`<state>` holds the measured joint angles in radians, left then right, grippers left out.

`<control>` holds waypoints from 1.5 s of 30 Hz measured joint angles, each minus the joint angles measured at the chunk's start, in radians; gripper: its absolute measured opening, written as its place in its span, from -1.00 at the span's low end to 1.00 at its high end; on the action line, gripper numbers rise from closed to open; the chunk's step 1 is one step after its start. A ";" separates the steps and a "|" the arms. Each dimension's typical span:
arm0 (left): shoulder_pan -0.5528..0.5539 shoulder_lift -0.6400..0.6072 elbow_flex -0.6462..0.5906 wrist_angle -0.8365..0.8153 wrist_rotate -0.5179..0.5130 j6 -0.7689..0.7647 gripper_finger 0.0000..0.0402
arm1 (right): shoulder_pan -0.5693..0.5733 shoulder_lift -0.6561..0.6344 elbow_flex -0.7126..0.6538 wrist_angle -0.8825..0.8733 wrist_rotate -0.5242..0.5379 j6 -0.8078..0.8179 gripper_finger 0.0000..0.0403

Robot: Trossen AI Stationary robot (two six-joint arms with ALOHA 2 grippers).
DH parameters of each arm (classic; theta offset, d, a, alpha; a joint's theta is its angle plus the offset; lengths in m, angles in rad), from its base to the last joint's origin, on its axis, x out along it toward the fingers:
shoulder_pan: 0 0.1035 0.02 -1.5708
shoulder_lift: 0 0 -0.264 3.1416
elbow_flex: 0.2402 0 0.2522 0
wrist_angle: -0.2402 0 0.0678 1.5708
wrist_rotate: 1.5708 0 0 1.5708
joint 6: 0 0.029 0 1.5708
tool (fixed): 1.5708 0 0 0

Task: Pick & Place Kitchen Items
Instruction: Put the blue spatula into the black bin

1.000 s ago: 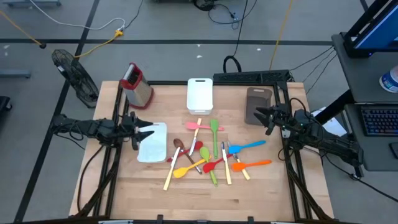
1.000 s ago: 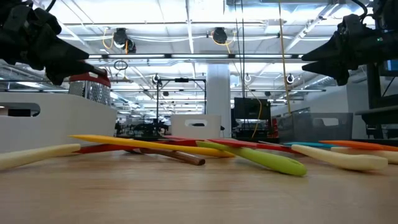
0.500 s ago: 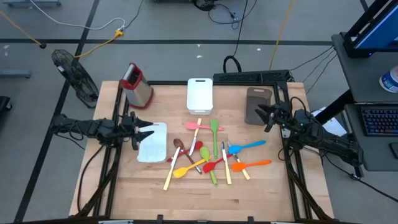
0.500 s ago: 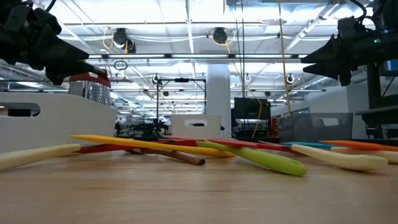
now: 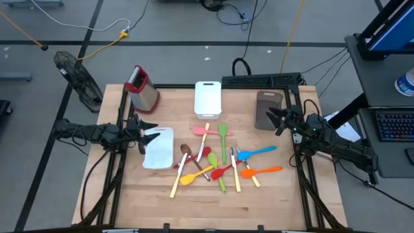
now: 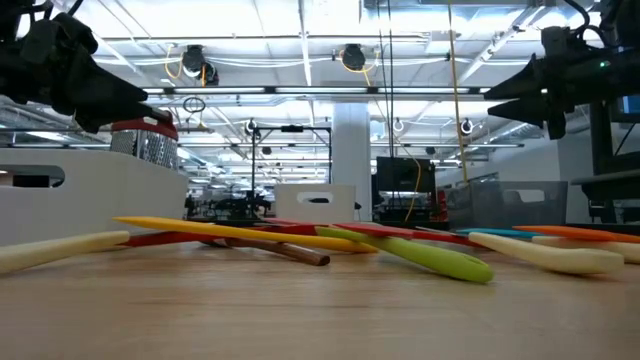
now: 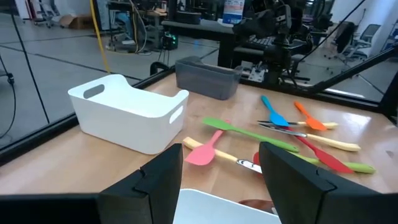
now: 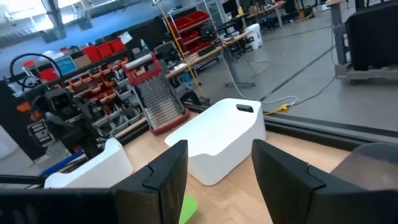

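Several small spoons and spatulas lie in a loose heap [image 5: 213,158] at the table's middle: a pink spatula [image 5: 202,130], a green one [image 5: 222,139], a blue spoon [image 5: 255,153], an orange one [image 5: 262,171], a yellow one [image 5: 194,176]. Some cross over others. They also show in the left wrist view [image 7: 249,134]. My left gripper [image 5: 150,137] hangs open and empty above a white tray [image 5: 160,155] at the left. My right gripper [image 5: 272,120] hangs open and empty at the near edge of a brown tray [image 5: 267,103] at the right.
A white bin [image 5: 207,98] stands at the far middle. A steel grater with a red top [image 5: 142,88] stands at the far left. A black frame runs along the table's far and side edges. Bare wood lies near the front edge.
My right gripper has drifted a little toward the table's far edge and stays open. The utensils lie as before.
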<state>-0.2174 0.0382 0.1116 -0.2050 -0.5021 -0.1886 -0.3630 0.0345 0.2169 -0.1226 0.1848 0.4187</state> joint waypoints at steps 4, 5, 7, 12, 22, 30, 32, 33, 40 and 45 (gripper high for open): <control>0.001 0.000 0.000 0.000 -0.061 0.004 0.09 | 0.000 0.000 0.000 0.035 -0.004 0.013 -0.15; 0.001 0.000 0.000 0.000 -0.069 0.002 0.09 | 0.000 0.000 0.000 0.049 -0.005 0.014 -0.15; 0.001 0.000 0.000 0.000 -0.072 -0.029 0.09 | 0.000 0.000 0.000 0.081 -0.005 0.015 -0.15; 0.001 0.000 0.000 0.000 -0.073 -0.072 0.09 | 0.000 0.000 0.000 0.132 0.025 0.062 -0.15; 0.001 0.000 0.000 0.001 -0.065 -0.082 0.09 | 0.000 0.000 0.000 0.152 -0.002 0.066 -0.15; 0.000 0.001 0.000 0.000 0.092 -0.014 0.09 | 0.000 0.000 0.000 0.157 -0.084 0.067 -0.15; 0.000 0.001 0.000 -0.002 0.090 -0.002 0.09 | 0.000 0.001 0.000 0.154 -0.085 0.067 -0.15; 0.000 0.001 0.000 -0.003 0.087 0.012 0.09 | 0.000 0.004 0.000 0.153 -0.083 0.067 -0.15; 0.000 0.001 0.000 -0.003 0.073 0.050 0.09 | 0.000 0.022 0.000 0.164 -0.171 0.060 -0.15; 0.000 0.001 0.000 -0.003 0.001 0.052 0.09 | 0.000 0.036 0.000 0.167 -0.214 0.057 -0.15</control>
<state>-0.2175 0.0391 0.1115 -0.2077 -0.5010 -0.1363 -0.3626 0.0701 0.2169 0.0449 -0.0290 0.4756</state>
